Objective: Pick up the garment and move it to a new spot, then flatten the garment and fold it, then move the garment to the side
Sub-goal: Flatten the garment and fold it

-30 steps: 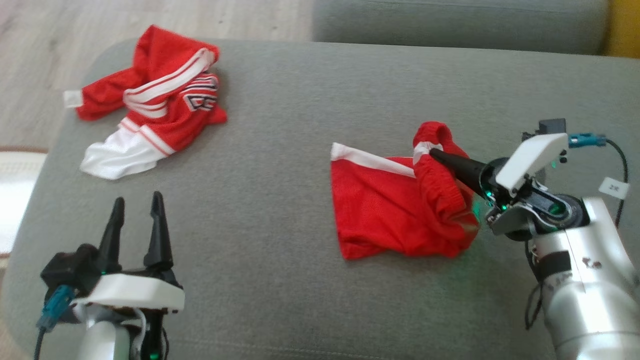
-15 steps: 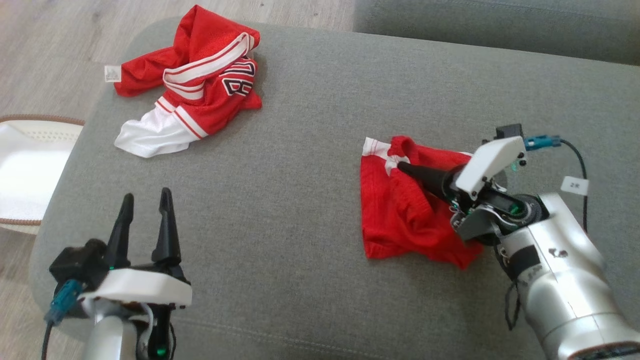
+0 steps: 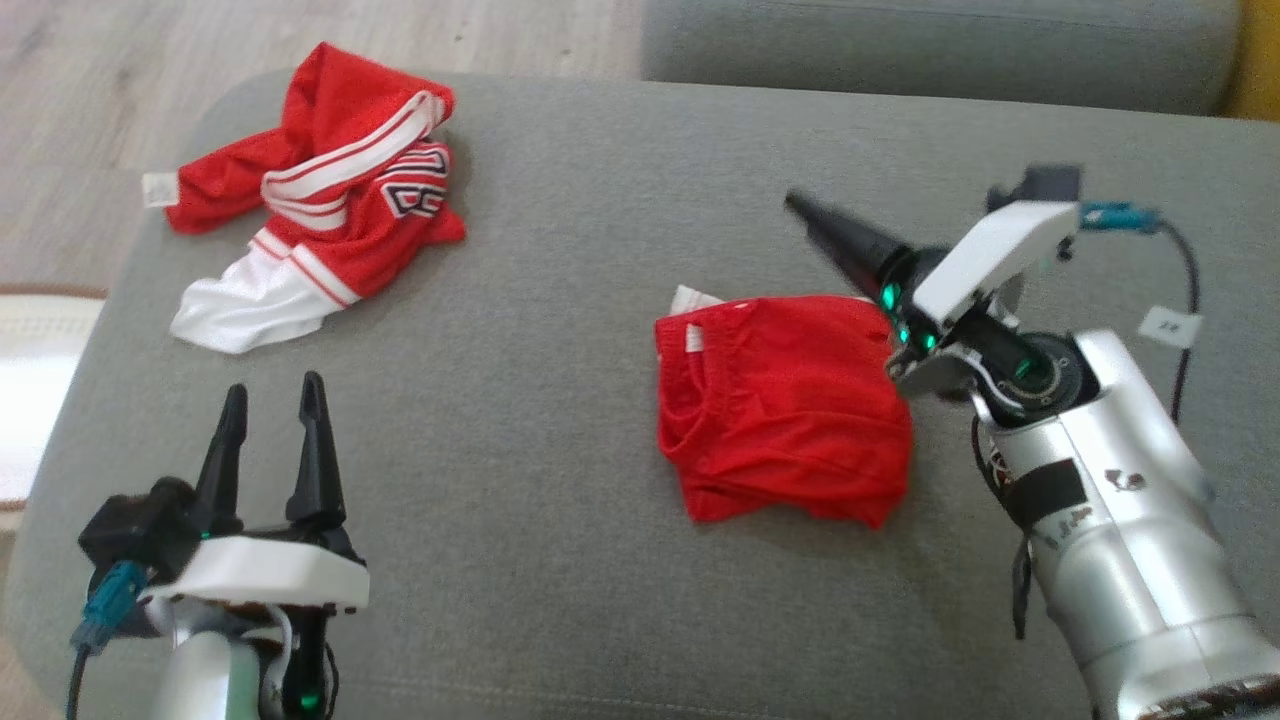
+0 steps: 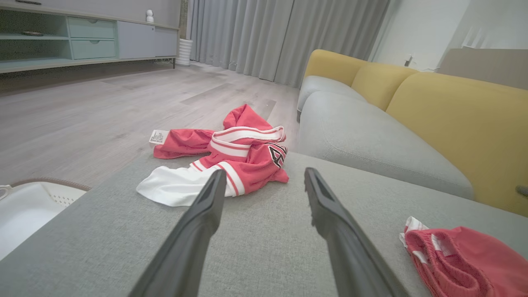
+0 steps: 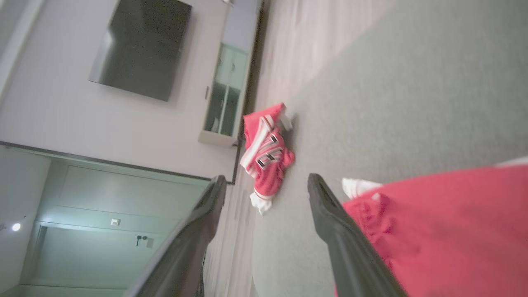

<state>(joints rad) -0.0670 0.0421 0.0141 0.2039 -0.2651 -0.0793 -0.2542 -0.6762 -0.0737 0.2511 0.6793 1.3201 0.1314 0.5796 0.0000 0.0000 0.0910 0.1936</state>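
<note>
I've got my left gripper (image 3: 273,385) low, fingers pointing up, jaws spread wide. My right gripper (image 5: 267,178) is rolled sideways, its pale forearm behind the jaws, which also stand apart.

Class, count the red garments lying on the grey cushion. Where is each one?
2. The folded shorts lie right of centre; the crumpled jersey lies at the far left. None looks hidden.

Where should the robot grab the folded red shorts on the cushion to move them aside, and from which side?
Probably the smooth right edge of the red shorts, approached from the robot's right, where the open right gripper hangs. That edge looks like a closed fold, so one pinch takes all layers; the left edge shows loose waistband and white trim that could splay.
</note>
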